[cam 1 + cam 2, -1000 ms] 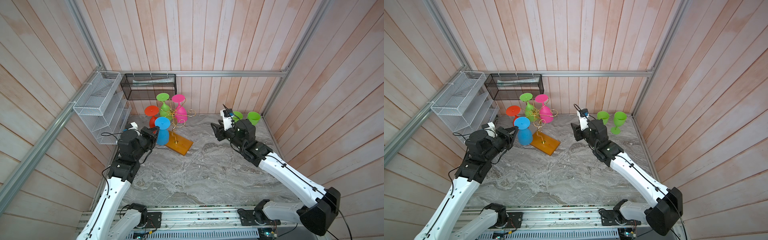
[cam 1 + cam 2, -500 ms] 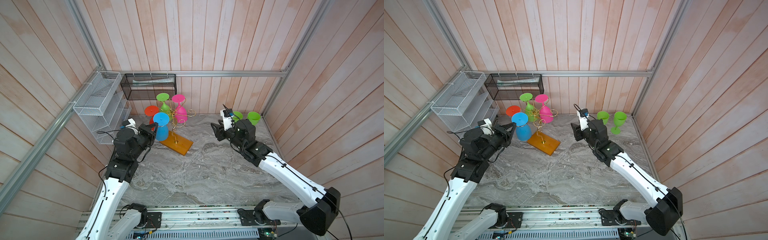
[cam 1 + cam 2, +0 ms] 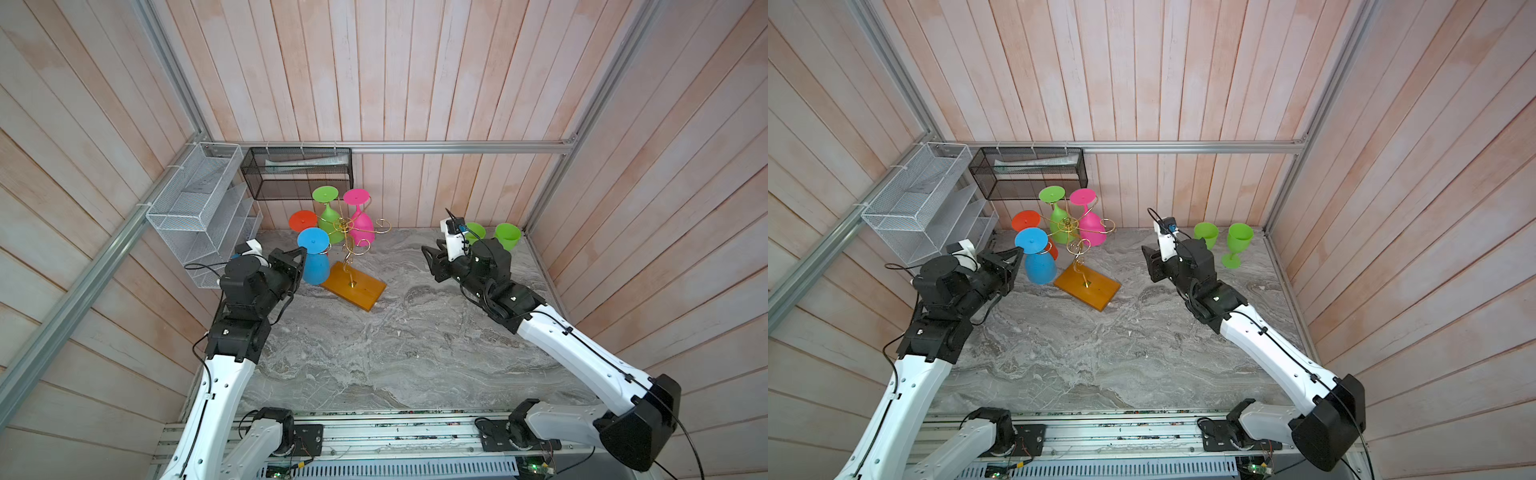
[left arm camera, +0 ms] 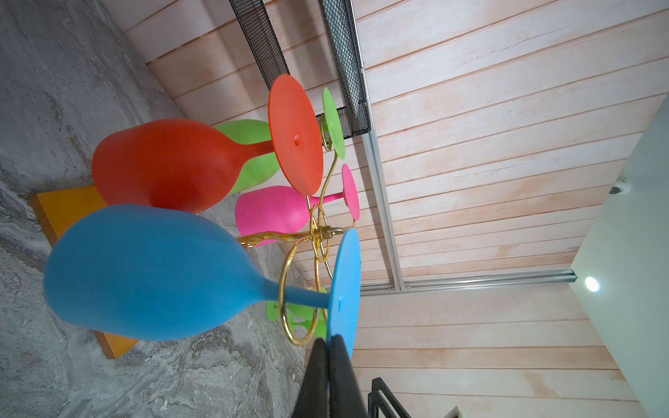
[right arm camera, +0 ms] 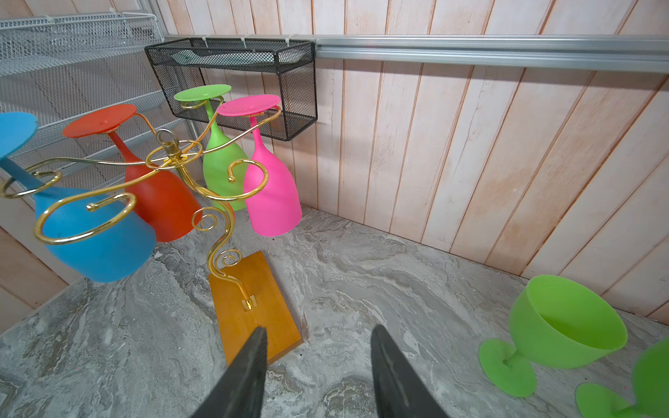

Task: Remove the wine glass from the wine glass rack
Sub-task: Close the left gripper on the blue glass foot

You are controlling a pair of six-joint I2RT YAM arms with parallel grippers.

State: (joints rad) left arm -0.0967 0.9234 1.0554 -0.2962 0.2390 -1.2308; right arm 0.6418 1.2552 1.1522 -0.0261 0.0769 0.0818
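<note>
– So, what is closest to us?
– Two white-and-black arms rise from a rail at the table's near edge. The left arm reaches forward along the left wall. The left gripper [image 4: 327, 342] is pinched tight on the rim of the blue wine glass's [image 4: 144, 271] round foot. The glass hangs bowl-down and tilted, its stem passing through a gold curl of the wine glass rack [image 3: 353, 286].
– And the other arm?
– It stretches in from the right. The right gripper [image 5: 319, 328] hovers partly open, holding nothing, above the grey marble table [image 3: 353, 365] near the rack's wooden base.
– Further back?
– A red glass [image 5: 159, 202], a green glass [image 5: 217, 163] and a pink glass [image 5: 271, 195] hang on the rack. Two upright green glasses [image 3: 1239, 237] stand by the right corner. A white wire basket [image 3: 195, 216] and a black mesh basket [image 3: 299, 178] hang on pale plank walls [image 3: 415, 83].
</note>
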